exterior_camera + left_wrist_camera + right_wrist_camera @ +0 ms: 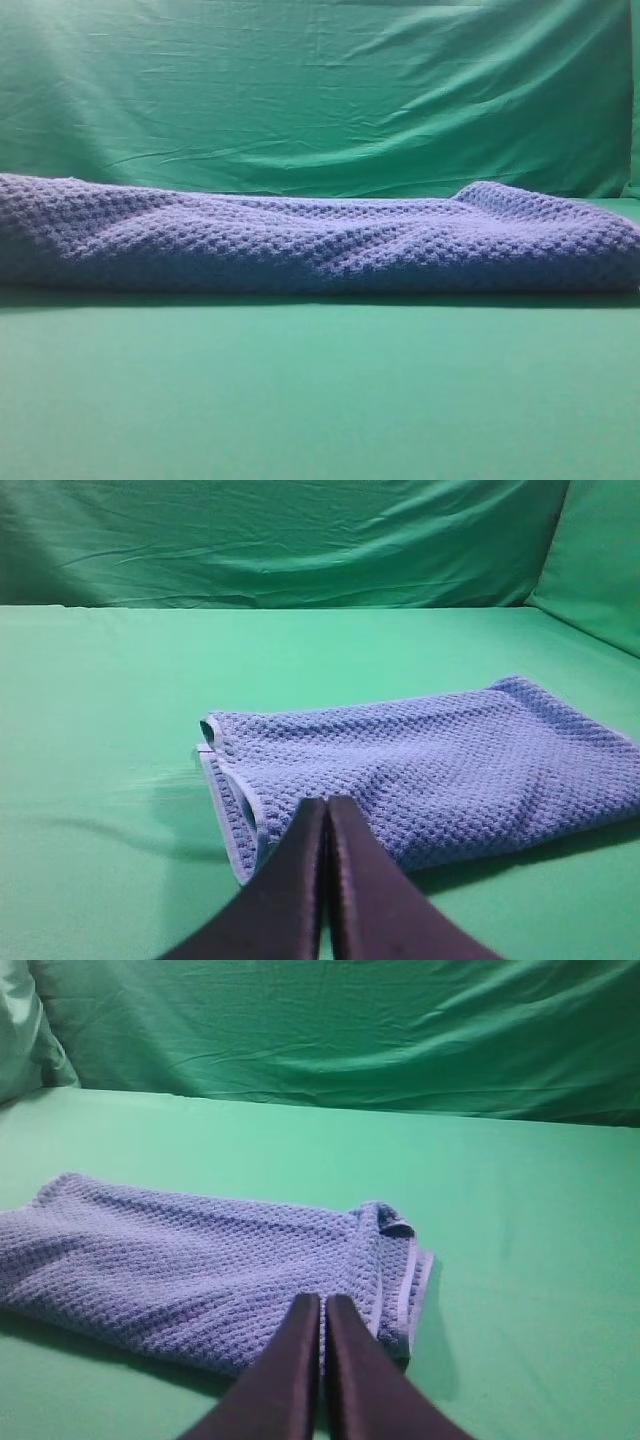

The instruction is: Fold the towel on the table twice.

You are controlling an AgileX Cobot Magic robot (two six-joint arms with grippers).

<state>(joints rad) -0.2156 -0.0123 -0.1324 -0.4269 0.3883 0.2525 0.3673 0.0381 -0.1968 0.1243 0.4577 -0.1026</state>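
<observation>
With both jaws together, I hover short of the towel (pixel 320 240), apparently folded once.
Next I'd pinch both layers at one end (corners matched) on the counter (pixel 320 400).

Blue-grey waffle-knit towel (pixel 300 245) folded, layered pale edges at ends, lying flat across green table (pixel 320 400)

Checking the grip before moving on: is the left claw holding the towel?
No, the left claw is shut on nothing, above the towel.
</observation>
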